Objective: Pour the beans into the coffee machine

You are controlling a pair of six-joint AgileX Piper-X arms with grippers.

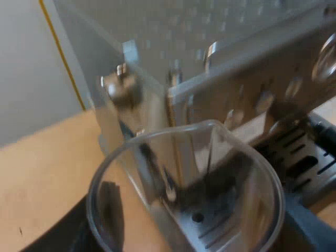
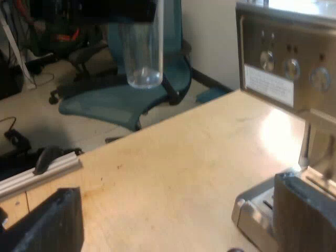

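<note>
The espresso machine (image 1: 252,68) is seen standing on the wooden table (image 2: 173,152). The measuring glass (image 1: 184,173) is pinched by the left gripper (image 1: 205,223) near the machine's front. The right gripper (image 2: 178,220) is held spread above the table.

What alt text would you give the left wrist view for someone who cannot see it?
A clear measuring glass, held in the left pincer, shows its open rim to the camera, with no beans visible inside. Behind it stands the steel espresso machine with its slotted drip tray, on a wooden table.
</note>
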